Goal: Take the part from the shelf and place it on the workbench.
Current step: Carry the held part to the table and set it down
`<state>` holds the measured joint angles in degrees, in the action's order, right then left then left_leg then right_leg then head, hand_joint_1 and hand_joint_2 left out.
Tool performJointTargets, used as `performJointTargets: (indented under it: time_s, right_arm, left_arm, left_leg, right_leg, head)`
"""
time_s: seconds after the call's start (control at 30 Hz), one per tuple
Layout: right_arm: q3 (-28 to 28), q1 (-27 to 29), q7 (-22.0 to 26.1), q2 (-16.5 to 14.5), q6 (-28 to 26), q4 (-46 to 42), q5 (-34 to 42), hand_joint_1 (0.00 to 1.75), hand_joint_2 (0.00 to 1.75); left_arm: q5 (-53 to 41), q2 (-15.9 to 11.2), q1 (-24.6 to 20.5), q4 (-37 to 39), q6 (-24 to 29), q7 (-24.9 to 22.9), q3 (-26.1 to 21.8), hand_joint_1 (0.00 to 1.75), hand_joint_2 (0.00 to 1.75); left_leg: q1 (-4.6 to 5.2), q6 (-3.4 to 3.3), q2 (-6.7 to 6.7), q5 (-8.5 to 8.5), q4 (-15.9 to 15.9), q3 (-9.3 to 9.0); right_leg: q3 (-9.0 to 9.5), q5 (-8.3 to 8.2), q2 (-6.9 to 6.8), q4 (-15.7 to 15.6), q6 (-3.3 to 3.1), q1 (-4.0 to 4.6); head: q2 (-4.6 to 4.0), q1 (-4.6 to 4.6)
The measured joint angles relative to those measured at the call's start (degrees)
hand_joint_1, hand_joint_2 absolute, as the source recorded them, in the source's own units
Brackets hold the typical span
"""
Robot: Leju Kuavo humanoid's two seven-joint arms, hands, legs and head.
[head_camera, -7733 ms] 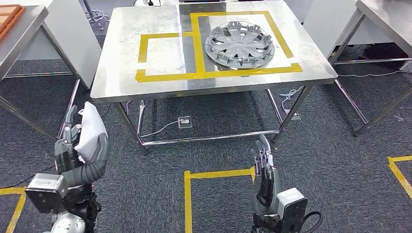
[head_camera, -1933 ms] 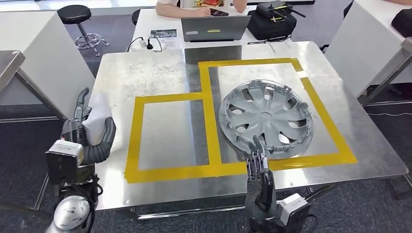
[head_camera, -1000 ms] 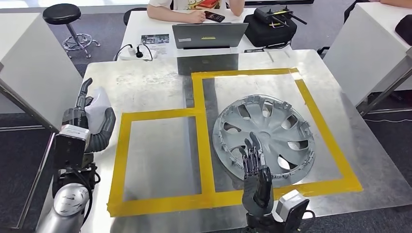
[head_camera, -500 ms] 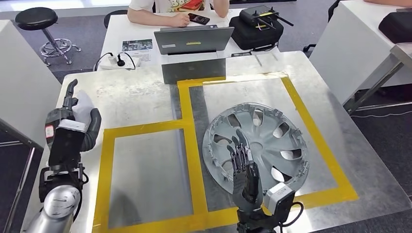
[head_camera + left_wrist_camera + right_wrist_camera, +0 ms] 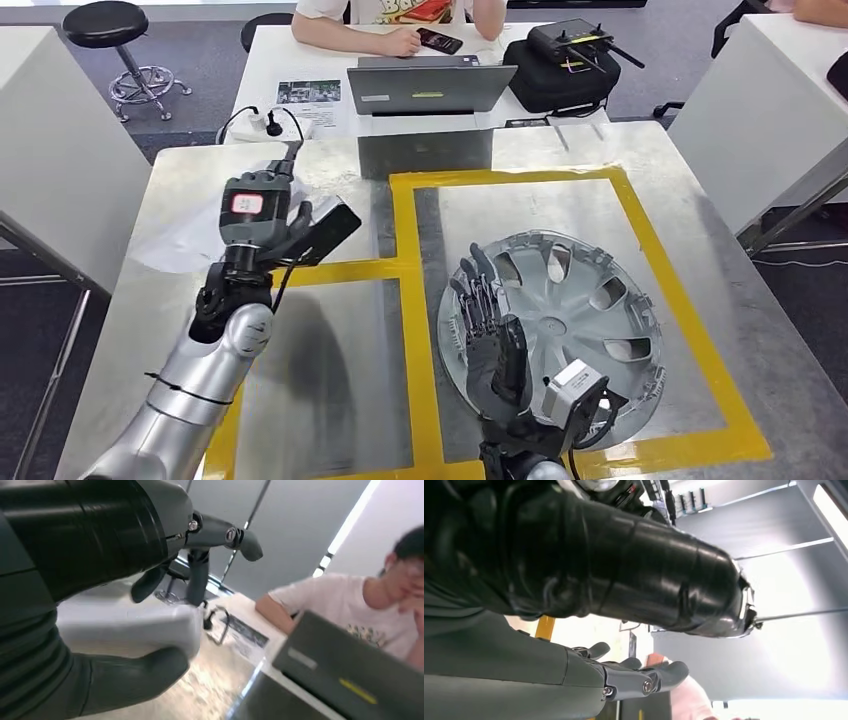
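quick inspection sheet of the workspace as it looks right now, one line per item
surface: steel workbench marked with two yellow tape boxes.
job's things: white part held in the left hand, raised above the bench's left side; not yet set down.
clutter: grey wheel cover lying inside the right tape box.
hands: left hand grips the part; right hand raised with fingers apart, holding nothing, in front of the wheel cover.
cables: power strip with a plugged cord on the white desk beyond the bench.
surroundings: laptop, black case, a person seated at that desk, a stool, more tables either side.
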<state>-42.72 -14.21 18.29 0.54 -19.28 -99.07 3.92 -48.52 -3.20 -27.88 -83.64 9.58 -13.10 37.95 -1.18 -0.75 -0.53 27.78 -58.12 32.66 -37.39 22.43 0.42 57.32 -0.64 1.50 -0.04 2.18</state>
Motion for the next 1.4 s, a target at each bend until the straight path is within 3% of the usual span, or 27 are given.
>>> performJointTargets:
  time_s: [0.07, 0.1, 0.23, 0.5, 0.97, 1.07, 1.13, 1.17, 1.23, 1.27, 1.3, 1.33, 1.4]
  right_arm:
    - [-0.2, -0.2, 0.1, -0.2, 0.0, 0.3, 0.2, 0.00, 0.00]
    - [-0.3, -0.3, 0.1, -0.3, 0.0, 0.5, 0.2, 0.00, 0.00]
    - [-0.7, -0.5, 0.2, -0.3, -0.2, 1.0, 0.3, 0.00, 0.00]
    - [-0.9, -0.5, 0.3, -0.3, -0.4, 1.5, 0.4, 0.00, 0.00]
    - [-0.9, -0.4, 1.3, -0.3, -1.9, 1.5, 0.0, 0.00, 0.00]
    - [-0.9, -0.3, 1.3, -0.3, -2.3, 1.4, -0.1, 0.00, 0.00]
    - [-0.9, -0.3, 1.3, -0.3, -2.5, 1.3, -0.1, 0.00, 0.00]
    - [-0.9, -0.2, 1.2, -0.3, -2.6, 1.3, -0.2, 0.00, 0.00]
    - [-0.9, 0.1, 1.0, -0.2, -3.1, 1.3, -0.3, 0.00, 0.00]
    - [-1.0, 0.3, 0.9, -0.2, -3.4, 1.3, -0.3, 0.00, 0.00]
    - [-1.0, 0.6, 0.9, -0.1, -3.7, 1.4, -0.4, 0.00, 0.00]
    - [-1.0, 0.7, 0.8, 0.0, -4.0, 1.4, -0.5, 0.00, 0.00]
    - [-1.0, 0.9, 0.7, 0.2, -4.6, 1.3, -0.6, 0.00, 0.00]
  left_arm:
    - [0.6, 1.1, -0.7, 2.2, -0.6, 0.1, 0.8, 0.00, 0.00]
    - [1.0, 1.5, -1.1, 3.2, -0.9, 0.2, 1.2, 0.00, 0.00]
    - [2.1, 3.2, -1.7, 6.4, -1.1, 1.0, 2.3, 0.00, 0.00]
    - [2.8, 5.0, -2.1, 9.8, -0.8, 1.5, 3.2, 0.00, 0.00]
    - [11.2, 6.0, -1.8, 11.3, 2.6, 5.2, 3.2, 0.00, 0.00]
    - [13.1, 6.3, -1.7, 11.3, 3.2, 5.9, 3.2, 0.00, 0.00]
    - [14.3, 6.6, -1.6, 11.1, 3.9, 6.7, 3.2, 0.00, 0.00]
    - [15.1, 6.7, -1.4, 11.0, 4.4, 7.2, 3.2, 0.00, 0.00]
    - [17.1, 6.8, -0.4, 10.6, 5.5, 8.6, 3.2, 0.00, 0.00]
    - [18.1, 6.9, 0.3, 10.3, 6.2, 9.4, 3.2, 0.00, 0.00]
    - [19.3, 6.9, 1.1, 10.0, 6.9, 10.2, 3.1, 0.00, 0.00]
    - [20.4, 6.9, 1.9, 9.6, 7.6, 11.1, 3.1, 0.00, 0.00]
    - [23.1, 6.9, 3.3, 8.4, 9.2, 13.1, 2.8, 0.00, 0.00]
  left_leg:
    - [0.08, -0.02, 0.31, 0.09, 0.0, 0.00]
    - [0.09, -0.02, 0.37, 0.09, 0.1, -0.13]
    - [0.17, 0.05, 0.37, 0.20, 0.9, -0.46]
    - [0.34, 0.02, 0.38, -0.03, 1.1, -0.55]
    - [0.64, -0.08, 0.37, -0.30, 1.0, -0.53]
    - [0.69, -0.91, 0.42, -1.05, 1.6, -0.79]
    - [0.40, -1.44, 0.59, -2.14, 3.2, -1.42]
    - [0.26, -1.58, 0.68, -2.48, 3.7, -1.63]
    - [0.28, -1.71, 0.75, -2.64, 3.7, -1.49]
    - [0.25, -1.69, 0.78, -2.62, 3.4, -1.30]
    - [0.17, -1.62, 0.80, -2.57, 3.1, -1.04]
    - [0.05, -1.50, 0.78, -2.48, 2.7, -0.72]
    - [-0.31, -0.96, 0.68, -2.16, 1.5, 0.08]
  right_leg:
    - [0.19, -0.60, 0.36, -0.4, 1.31, -0.30]
    - [0.12, -0.51, 0.51, -0.3, 1.63, -0.34]
    - [0.06, -0.32, 0.61, -0.3, 1.33, -0.37]
    - [0.10, -0.53, 0.58, -0.3, 0.90, -0.51]
    - [0.22, -0.91, 0.55, -0.5, 0.95, -0.79]
    - [0.32, -1.43, 0.53, -1.2, 1.87, -1.07]
    - [-0.42, -0.06, 0.43, 0.1, 2.46, -1.08]
    - [-1.42, 1.75, 0.33, 2.6, 2.66, -1.20]
    - [-4.09, 5.92, 0.21, 10.7, 3.13, -1.66]
    - [-5.10, 7.04, 0.17, 13.9, 3.39, -1.93]
    - [-5.27, 7.15, 0.13, 15.2, 3.67, -2.23]
    - [-4.51, 6.36, 0.06, 14.4, 3.95, -2.52]
    - [-0.43, 4.02, -0.09, 7.4, 4.46, -3.02]
  head:
    - [0.00, -0.15]
    - [0.00, -0.40]
    - [0.00, -0.98]
    - [0.00, -1.26]
    - [0.00, -1.31]
    - [0.00, -1.58]
    - [0.00, -1.63]
    - [0.00, -1.46]
    - [0.00, -0.95]
    - [0.00, -0.81]
    - [0.00, -0.70]
    - [0.00, -0.62]
    - [0.00, -0.43]
